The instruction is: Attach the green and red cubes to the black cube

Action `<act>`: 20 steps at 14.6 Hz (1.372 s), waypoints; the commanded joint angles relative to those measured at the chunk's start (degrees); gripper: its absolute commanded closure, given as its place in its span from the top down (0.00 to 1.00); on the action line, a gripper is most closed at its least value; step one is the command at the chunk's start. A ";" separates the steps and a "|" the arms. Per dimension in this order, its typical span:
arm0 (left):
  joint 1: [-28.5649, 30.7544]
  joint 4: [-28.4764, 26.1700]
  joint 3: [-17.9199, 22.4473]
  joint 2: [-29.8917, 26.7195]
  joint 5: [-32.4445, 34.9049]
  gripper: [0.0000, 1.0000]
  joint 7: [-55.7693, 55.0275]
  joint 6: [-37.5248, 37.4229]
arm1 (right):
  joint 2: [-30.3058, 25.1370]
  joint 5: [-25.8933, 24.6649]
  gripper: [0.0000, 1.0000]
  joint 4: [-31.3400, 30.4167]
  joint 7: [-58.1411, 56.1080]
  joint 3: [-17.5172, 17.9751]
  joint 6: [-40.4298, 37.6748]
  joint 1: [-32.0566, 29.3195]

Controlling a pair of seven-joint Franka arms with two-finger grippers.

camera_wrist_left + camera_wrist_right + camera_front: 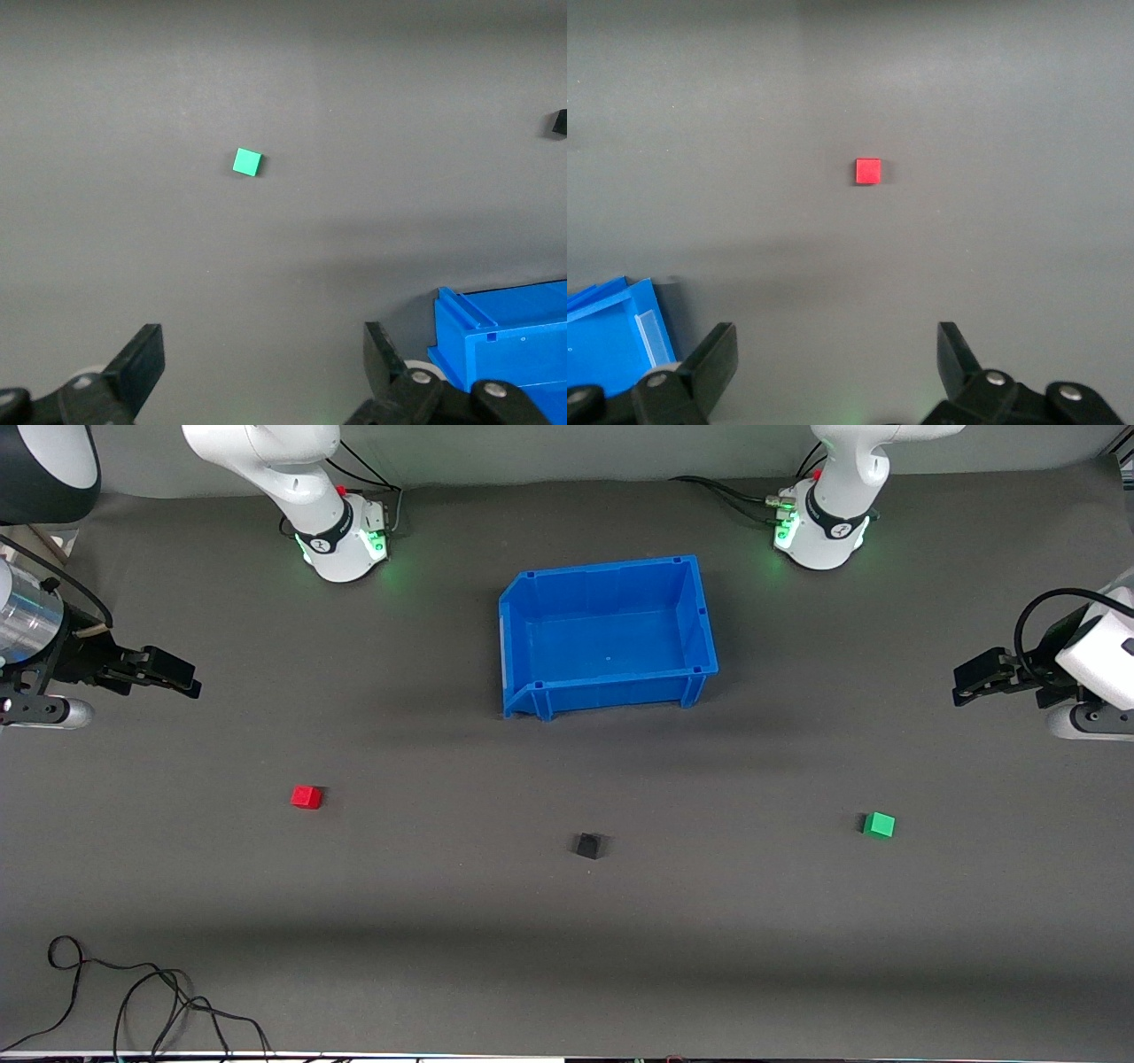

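Note:
The black cube [588, 845] sits on the grey mat, nearer the front camera than the blue bin [532, 642]. The red cube [306, 796] lies toward the right arm's end, the green cube [880, 825] toward the left arm's end. My right gripper [182, 677] is open and empty, up in the air at its end of the table; its wrist view shows the red cube [868, 171] on bare mat. My left gripper [966, 686] is open and empty, up at its end; its wrist view shows the green cube [247, 162] and an edge of the black cube [560, 122].
The blue bin stands empty mid-table near the arm bases; its corners show in the left wrist view [505, 341] and the right wrist view [607, 341]. Loose black cables [133, 1001] lie at the table's front edge toward the right arm's end.

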 commanded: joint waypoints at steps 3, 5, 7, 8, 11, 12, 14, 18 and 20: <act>-0.89 -0.89 0.52 -1.29 1.03 1.00 0.82 -0.13 | 0.09 1.42 1.00 0.47 -1.39 -0.27 0.14 -0.10; -0.89 -0.89 0.52 -1.29 1.03 1.00 0.82 -0.22 | 0.00 1.42 1.00 0.47 -1.39 -0.35 0.14 -0.10; -0.89 -0.80 0.52 -1.03 1.03 1.00 0.73 -0.22 | 0.00 1.42 1.00 0.47 -1.39 -0.27 0.15 -0.10; -0.89 -0.02 0.52 -0.85 0.94 1.00 0.30 -0.39 | 0.00 1.42 1.00 0.47 -1.39 -0.27 0.15 -0.10; -0.62 0.34 0.52 -0.85 0.68 1.00 -0.67 -0.57 | -0.09 1.42 1.00 0.47 -1.39 -1.32 0.23 -0.27; -0.27 0.43 0.87 -0.76 -0.02 1.00 -1.54 -1.18 | -0.17 1.42 1.00 0.38 -1.39 -1.67 0.23 -0.27; 0.34 0.69 0.96 -0.76 -0.29 1.00 -10.55 -1.54 | -0.09 1.33 1.00 0.30 -1.39 -2.02 0.84 -0.36; 1.31 0.87 0.96 -0.15 -0.55 1.00 -30.87 0.13 | 3.41 1.33 1.00 -0.32 -1.39 -2.99 4.26 -0.45; 2.88 1.57 0.96 0.64 -3.34 1.00 -39.91 0.14 | 5.79 1.42 1.00 -2.24 -1.39 -3.08 8.91 -0.45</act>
